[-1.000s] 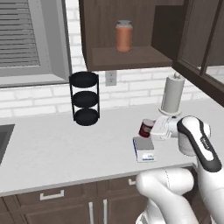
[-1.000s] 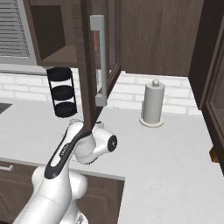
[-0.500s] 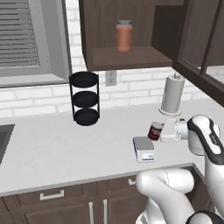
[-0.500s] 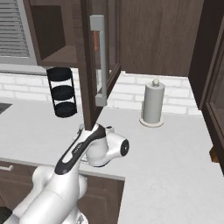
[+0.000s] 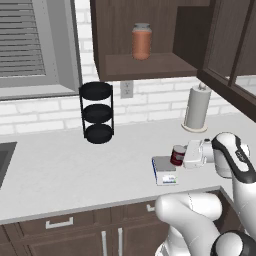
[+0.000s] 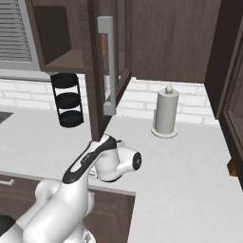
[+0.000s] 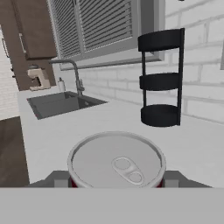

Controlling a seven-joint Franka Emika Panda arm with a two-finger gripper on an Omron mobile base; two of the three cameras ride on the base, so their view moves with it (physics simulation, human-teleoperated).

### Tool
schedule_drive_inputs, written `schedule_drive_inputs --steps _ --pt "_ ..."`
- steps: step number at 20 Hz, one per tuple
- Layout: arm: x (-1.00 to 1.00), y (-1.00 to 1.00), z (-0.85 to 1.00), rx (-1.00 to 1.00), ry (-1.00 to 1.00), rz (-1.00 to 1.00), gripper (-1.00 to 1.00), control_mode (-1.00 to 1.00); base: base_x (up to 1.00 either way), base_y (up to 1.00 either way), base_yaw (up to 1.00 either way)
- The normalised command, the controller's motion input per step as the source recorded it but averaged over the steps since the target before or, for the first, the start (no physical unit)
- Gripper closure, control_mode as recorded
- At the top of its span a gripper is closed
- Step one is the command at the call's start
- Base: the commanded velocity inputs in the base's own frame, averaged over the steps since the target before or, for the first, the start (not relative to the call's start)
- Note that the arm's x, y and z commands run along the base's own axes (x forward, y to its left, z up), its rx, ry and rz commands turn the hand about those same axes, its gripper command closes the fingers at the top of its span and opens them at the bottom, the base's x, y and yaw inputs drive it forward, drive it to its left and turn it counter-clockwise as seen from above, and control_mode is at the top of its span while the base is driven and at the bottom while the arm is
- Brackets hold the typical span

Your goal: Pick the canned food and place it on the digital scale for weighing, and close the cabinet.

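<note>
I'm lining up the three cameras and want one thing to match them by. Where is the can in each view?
Left base view: the can is right of centre, at the right edge of the scale.
Right base view: I cannot pick it out; the arm covers that spot.
Hand view: bottom centre, top facing the camera.
Shared landmark: the black three-tier rack.

This is a home kitchen — a pale grey stone-like counter runs along a white brick wall, with dark brown wooden cabinets above, a steel sink with a curved tap, and an upright paper-towel roll.
</note>
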Motion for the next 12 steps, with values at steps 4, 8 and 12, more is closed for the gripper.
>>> schedule_drive_inputs --steps 4,8,12 --pt "0.07 0.01 -0.34 -0.05 -0.02 0.04 1.00 -1.00 0.00 0.00 0.00" --pt "0.21 0.00 -0.24 0.00 -0.02 0.03 1.00 -1.00 0.00 0.00 0.00" --pt "0.29 0.00 -0.15 0.00 0.00 0.02 1.00 -1.00 0.00 0.00 0.00"
